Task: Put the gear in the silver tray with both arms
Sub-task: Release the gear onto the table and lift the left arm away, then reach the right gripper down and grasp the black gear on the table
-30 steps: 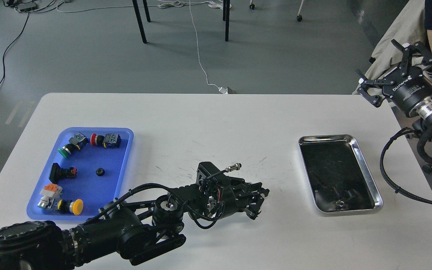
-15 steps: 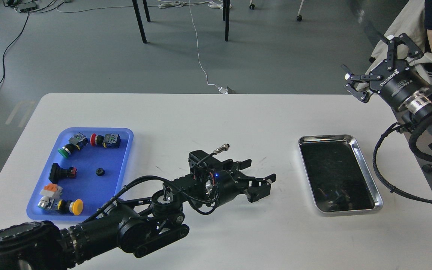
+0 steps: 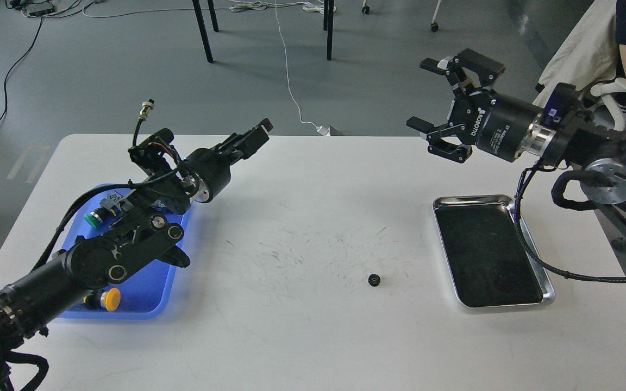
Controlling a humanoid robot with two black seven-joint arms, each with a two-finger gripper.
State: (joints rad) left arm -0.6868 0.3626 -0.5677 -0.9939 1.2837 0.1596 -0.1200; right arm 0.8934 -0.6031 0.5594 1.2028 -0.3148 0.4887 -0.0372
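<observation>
A small black gear (image 3: 374,279) lies on the white table, left of the silver tray (image 3: 470,201), which holds nothing. My left gripper (image 3: 256,136) is raised over the table's far left part, far from the gear; its fingers overlap in this view, and nothing shows in them. My right gripper (image 3: 427,95), marked ROBOTIQ, is open and empty, held high above the table's far edge, up and left of the silver tray.
A blue plastic tray (image 3: 139,296) with several push buttons sits at the left, partly hidden under my left arm. A black cable (image 3: 530,255) from my right arm hangs over the silver tray's right rim. A person sits at the far right.
My left arm has swung up and back to the left from the table's middle, uncovering the gear on the table. My right gripper has moved left, over the table's far edge.
</observation>
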